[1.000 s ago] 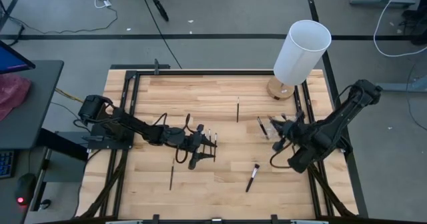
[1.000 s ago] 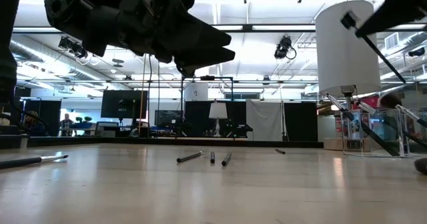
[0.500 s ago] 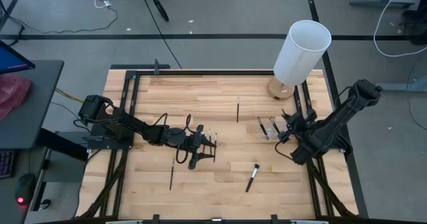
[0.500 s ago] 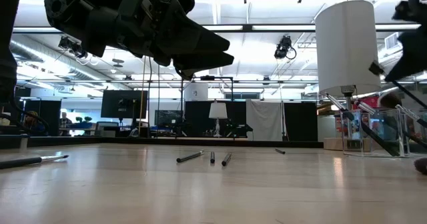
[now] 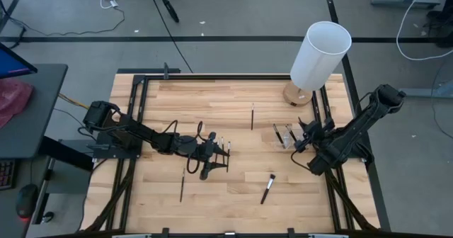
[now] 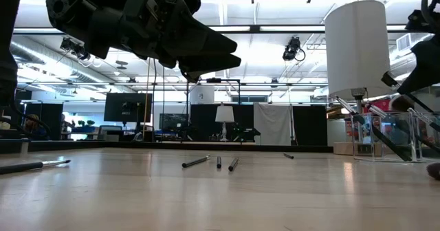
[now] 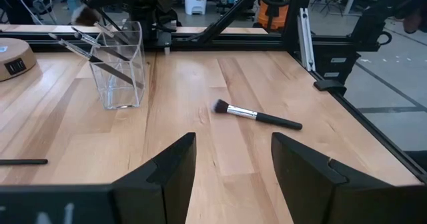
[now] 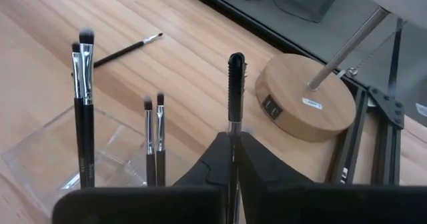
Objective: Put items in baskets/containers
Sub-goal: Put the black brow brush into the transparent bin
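Note:
The clear holder (image 5: 283, 135) stands on the table's right part, with several dark brushes (image 8: 83, 84) upright or leaning inside it. My right gripper (image 8: 233, 151) hovers just beside and above it (image 5: 303, 136), shut on one thin dark brush (image 8: 233, 71). At the middle left, my left gripper (image 5: 225, 157) hangs open above the wood, nothing between its fingers (image 7: 233, 161). Loose brushes lie flat on the table: a fluffy-headed one (image 7: 257, 115), a thin one farther back (image 5: 252, 116) and one near the front left (image 5: 182, 188). My right gripper pinches the thin brush's handle (image 8: 233, 129) between its two fingers. It comes slanting down from the table's right side. The brush's ribbed tip end (image 8: 233, 67) sticks out past the fingertips. The brush is lifted clear, over the table beside the holder.
A tall white cylinder lamp (image 5: 320, 54) on a round wooden base (image 8: 307, 104) stands at the far right corner, close behind the holder. A black metal frame (image 5: 138, 125) runs along the table's edges. Bare wood lies between the two grippers.
My right gripper has come down toward the holder with the brush and has turned about, so the brush now sits lower beside the holder. My left gripper has kept still.

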